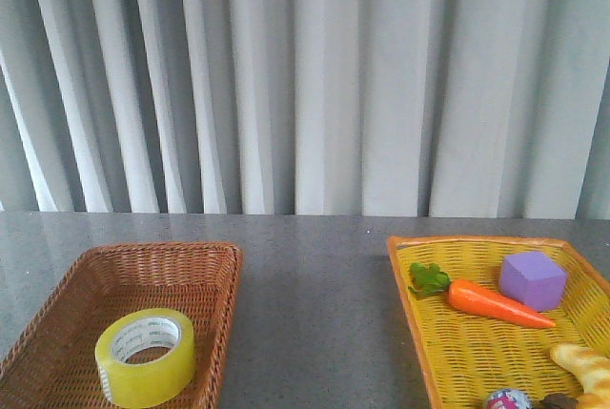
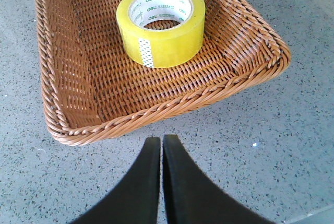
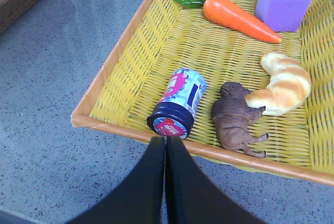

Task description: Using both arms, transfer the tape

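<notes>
The tape (image 1: pixel 145 356), a yellow roll with a white printed core, lies flat in the brown wicker basket (image 1: pixel 205 266) at the table's left. The left wrist view shows the tape (image 2: pixel 160 23) in the basket (image 2: pixel 172 106), beyond my left gripper (image 2: pixel 160 139), which is shut and empty over the grey table just outside the basket's rim. My right gripper (image 3: pixel 165 140) is shut and empty too, hanging just outside the near rim of the yellow basket (image 3: pixel 120 51). Neither arm shows in the front view.
The yellow basket (image 1: pixel 410 285) at the right holds a carrot (image 1: pixel 496 302), a purple cube (image 1: pixel 532 278), a bread piece (image 3: pixel 284 85), a blue-lidded can (image 3: pixel 177 104) and a brown toy animal (image 3: pixel 237 117). Grey speckled table lies between the baskets; a curtain hangs behind.
</notes>
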Robot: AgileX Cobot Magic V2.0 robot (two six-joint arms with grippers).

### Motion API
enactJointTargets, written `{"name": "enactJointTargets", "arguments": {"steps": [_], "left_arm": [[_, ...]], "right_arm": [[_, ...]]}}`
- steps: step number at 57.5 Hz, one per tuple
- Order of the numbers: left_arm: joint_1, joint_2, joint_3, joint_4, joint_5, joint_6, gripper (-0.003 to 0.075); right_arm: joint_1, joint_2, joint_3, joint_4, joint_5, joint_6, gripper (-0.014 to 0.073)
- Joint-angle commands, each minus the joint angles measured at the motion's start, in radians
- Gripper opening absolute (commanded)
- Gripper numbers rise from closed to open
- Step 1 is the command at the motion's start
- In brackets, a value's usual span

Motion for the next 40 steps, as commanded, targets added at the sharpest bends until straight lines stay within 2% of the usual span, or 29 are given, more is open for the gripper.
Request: {"name": "enactJointTargets", "arguments": {"steps": [1,14,19,23,36,40], "left_arm": [[0.0,-0.002,-0.024,-0.019,-0.07,-0.012,-0.0006],[0.0,-0.015,-0.022,-0.015,-0.07,-0.011,-0.0007],[0.0,-0.078,0.029,-0.001,-0.095,-0.012,-0.0007],[0.0,-0.156,0.117,0.011,-0.178,-0.014,-0.0007],[0.005,-0.449,0.472,0.005,-0.621,-0.028,-0.0007],[0.01,-0.515,0.545,0.005,-0.697,-0.064,-0.0007]], "right_arm": [[-0.007,0.003,-0.024,-0.005,-0.062,-0.004,-0.0008],[-0.007,0.003,-0.024,-0.004,-0.062,-0.004,-0.0007],[-0.007,0.003,-0.024,-0.005,-0.062,-0.004,-0.0008],[-0.007,0.003,-0.024,-0.005,-0.062,-0.004,-0.0008],[-0.007,0.003,-0.024,-0.005,-0.062,-0.004,-0.0007],[-0.007,0.003,-0.024,-0.005,-0.061,-0.004,-0.0007]]}}
